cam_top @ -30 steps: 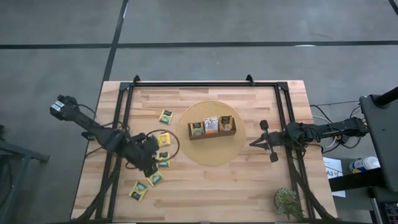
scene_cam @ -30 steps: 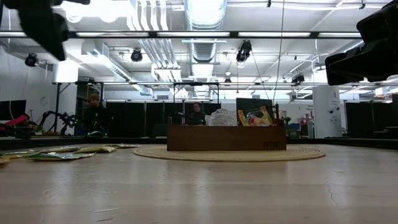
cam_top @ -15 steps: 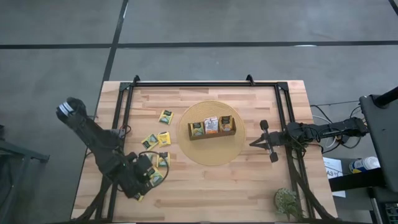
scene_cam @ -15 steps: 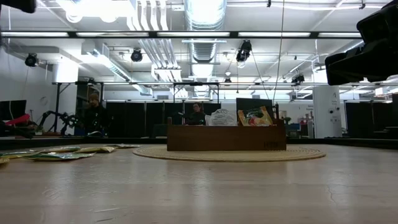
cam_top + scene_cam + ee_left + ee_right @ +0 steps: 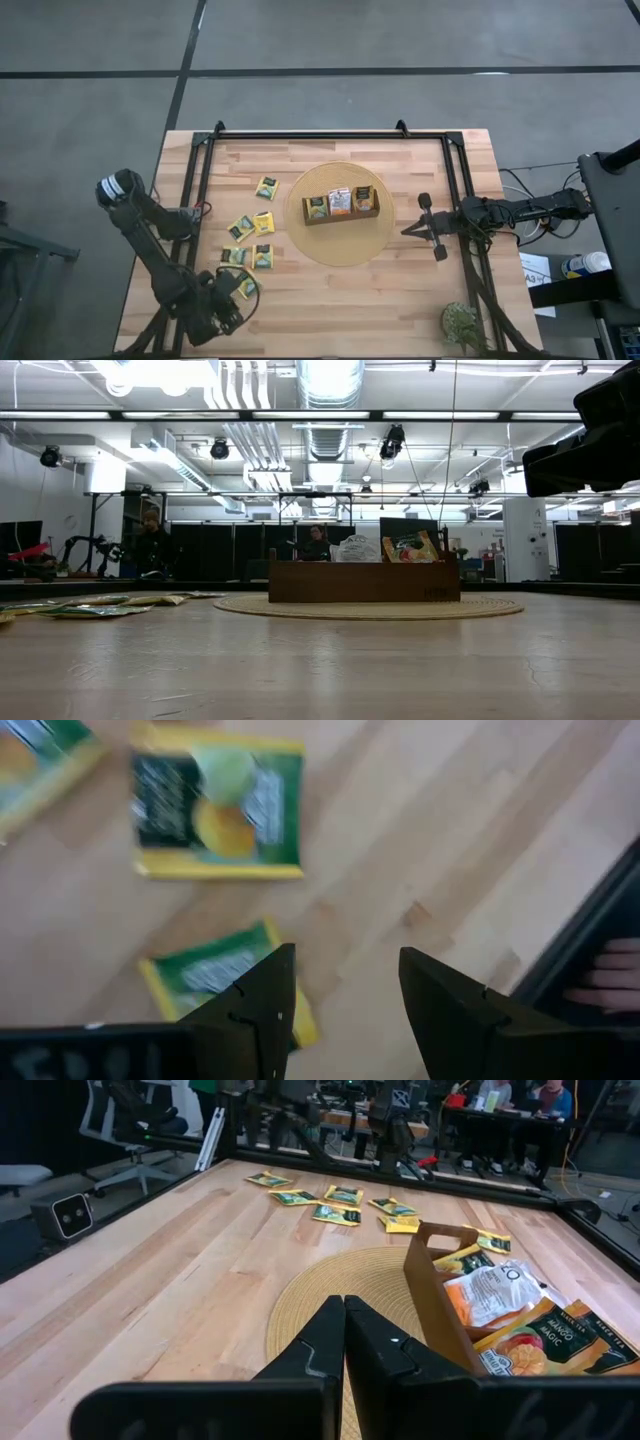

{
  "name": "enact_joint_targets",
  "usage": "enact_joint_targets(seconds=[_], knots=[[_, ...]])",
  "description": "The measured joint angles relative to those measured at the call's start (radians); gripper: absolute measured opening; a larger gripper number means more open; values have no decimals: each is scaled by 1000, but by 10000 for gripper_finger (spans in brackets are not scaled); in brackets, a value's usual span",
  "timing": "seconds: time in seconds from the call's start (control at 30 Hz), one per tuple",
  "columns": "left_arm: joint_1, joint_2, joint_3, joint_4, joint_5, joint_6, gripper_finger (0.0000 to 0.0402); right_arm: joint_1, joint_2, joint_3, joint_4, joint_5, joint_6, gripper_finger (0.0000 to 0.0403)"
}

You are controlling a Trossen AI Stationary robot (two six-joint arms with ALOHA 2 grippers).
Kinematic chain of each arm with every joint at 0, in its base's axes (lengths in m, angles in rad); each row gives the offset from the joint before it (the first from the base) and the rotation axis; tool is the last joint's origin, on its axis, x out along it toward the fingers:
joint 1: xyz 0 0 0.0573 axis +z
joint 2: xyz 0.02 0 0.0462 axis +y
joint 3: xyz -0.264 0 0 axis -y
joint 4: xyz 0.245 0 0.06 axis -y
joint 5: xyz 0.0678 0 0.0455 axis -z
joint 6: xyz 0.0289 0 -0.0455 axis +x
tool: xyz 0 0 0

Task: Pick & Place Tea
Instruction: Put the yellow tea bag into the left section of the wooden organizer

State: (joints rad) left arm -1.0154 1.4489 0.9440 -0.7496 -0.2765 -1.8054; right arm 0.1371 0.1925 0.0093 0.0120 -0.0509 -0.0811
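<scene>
High view: the left gripper [image 5: 222, 312] hangs over the near-left corner of the table [image 5: 400, 310], above the nearest of the loose tea packets [image 5: 247, 285], which lie scattered on the left half of the wood. Its fingers stand partly open and hold nothing. In the left wrist view a yellow-green packet [image 5: 218, 812] lies flat just ahead of the tips, and a second one [image 5: 215, 975] sits partly under one finger [image 5: 262, 995].

The wooden tray [image 5: 341, 204] stands on the round woven mat [image 5: 340, 245] at the middle of the table, with three packets already upright in its compartments. The right gripper [image 5: 420, 226] waits at the mat's right edge, pressed shut and empty, pointing toward the tray.

The step in hand looks like choosing and grasping a loose packet. To do it well, the left arm should centre a single packet between the fingers, not straddle two. Since these packets lie flat, the tips probably need to come down close to the wood at one edge and pinch there. A packet that slides on contact is the likely trouble, so a slow descent seems wise.
</scene>
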Motion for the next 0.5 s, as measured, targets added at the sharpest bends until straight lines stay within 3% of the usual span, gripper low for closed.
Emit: enact_joint_targets(seconds=[0.33,0.5], knots=[[-43,110,46,58,59,-144,170,0,0,0,0,0,2,9],[-62,144,105,-20,59,-205,170,0,0,0,0,0,0,9]])
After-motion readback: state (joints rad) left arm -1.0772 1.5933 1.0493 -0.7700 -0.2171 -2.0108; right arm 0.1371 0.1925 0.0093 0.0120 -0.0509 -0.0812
